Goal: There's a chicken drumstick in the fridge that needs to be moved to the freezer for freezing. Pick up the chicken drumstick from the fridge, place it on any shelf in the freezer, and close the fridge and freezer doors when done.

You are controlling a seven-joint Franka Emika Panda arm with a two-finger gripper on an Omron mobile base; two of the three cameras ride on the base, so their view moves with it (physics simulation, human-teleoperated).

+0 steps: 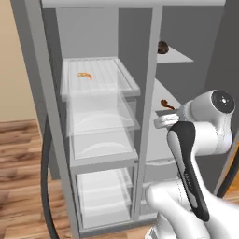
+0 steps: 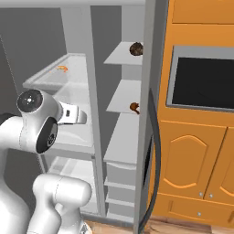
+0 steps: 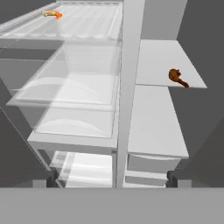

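The chicken drumstick lies on a middle solid shelf of the freezer, its bone stub toward the shelf's front edge; it also shows as the drumstick. My gripper is open and holds nothing, its two tips wide apart, drawn back in front of the divider between the compartments. The hand hovers below and short of the drumstick's shelf. The fridge, with its ribbed shelf and clear drawers, stands open on the left. Both doors are swung open: the fridge door and the freezer door.
A thin curled orange piece rests on the fridge's ribbed shelf. A round dark-brown lump sits on the upper freezer shelf. Orange cabinets with a black oven panel stand right of the freezer door.
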